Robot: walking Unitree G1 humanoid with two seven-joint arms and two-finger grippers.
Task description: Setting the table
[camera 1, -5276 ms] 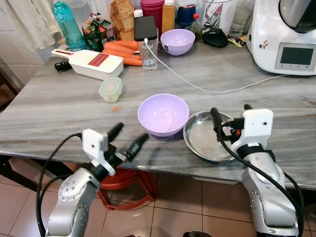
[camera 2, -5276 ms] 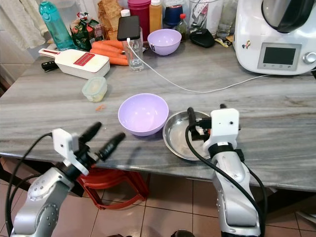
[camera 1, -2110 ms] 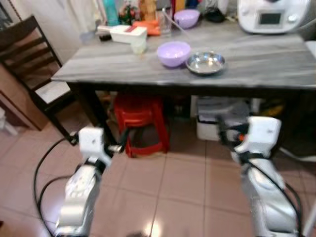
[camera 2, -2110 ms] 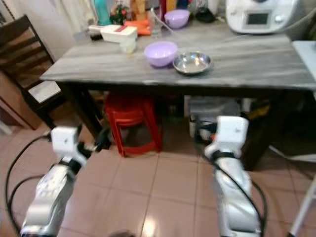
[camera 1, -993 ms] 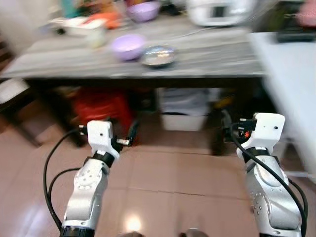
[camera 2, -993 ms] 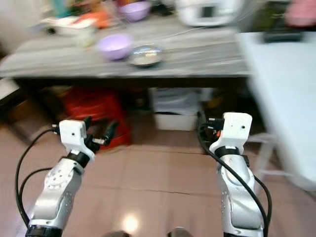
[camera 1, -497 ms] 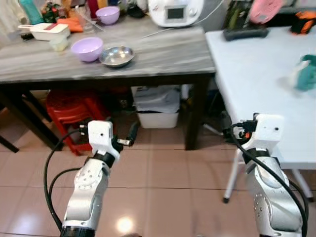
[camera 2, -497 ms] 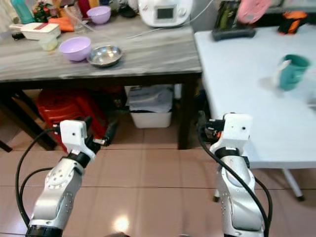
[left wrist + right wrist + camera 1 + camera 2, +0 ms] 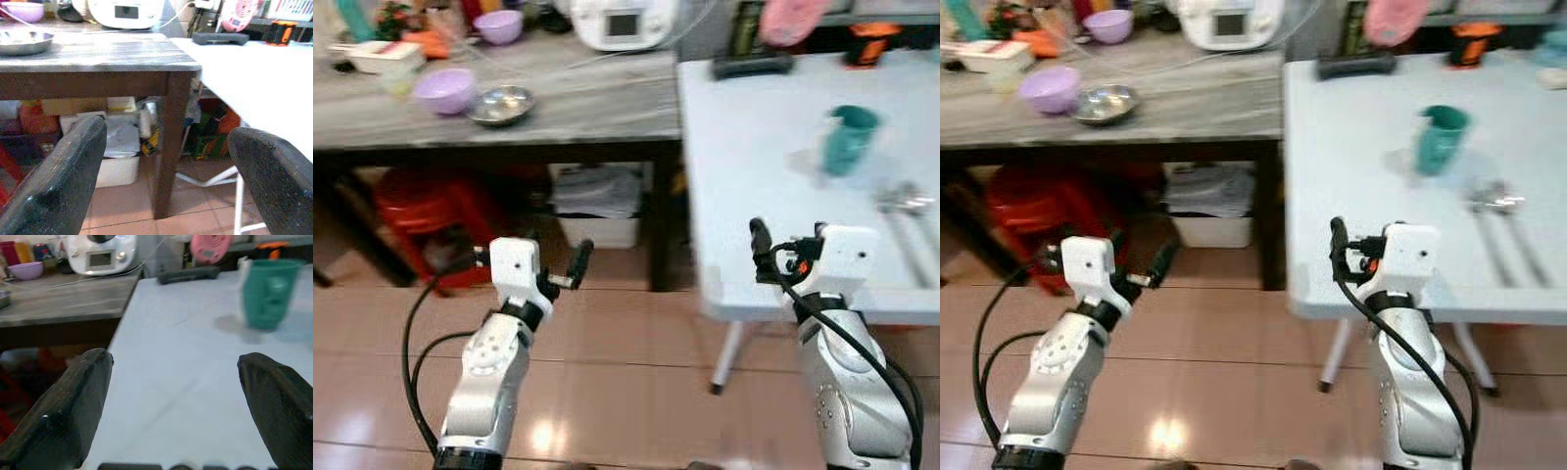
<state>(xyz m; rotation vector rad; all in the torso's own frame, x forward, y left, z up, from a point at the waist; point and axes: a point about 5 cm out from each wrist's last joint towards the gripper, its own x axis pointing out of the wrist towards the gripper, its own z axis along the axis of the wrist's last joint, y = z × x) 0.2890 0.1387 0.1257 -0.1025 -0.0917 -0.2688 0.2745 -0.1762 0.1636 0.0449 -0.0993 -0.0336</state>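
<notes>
While jaws gape, green cup [image 9: 1441,138] stands upright.

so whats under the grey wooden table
Under the grey table: a red stool at the left and a white bin with crumpled stuff above it. Further back is too dark to tell.

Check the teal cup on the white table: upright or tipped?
Upright. The teal cup stands on its base on the white table, mouth up; contents cannot be told.
</notes>
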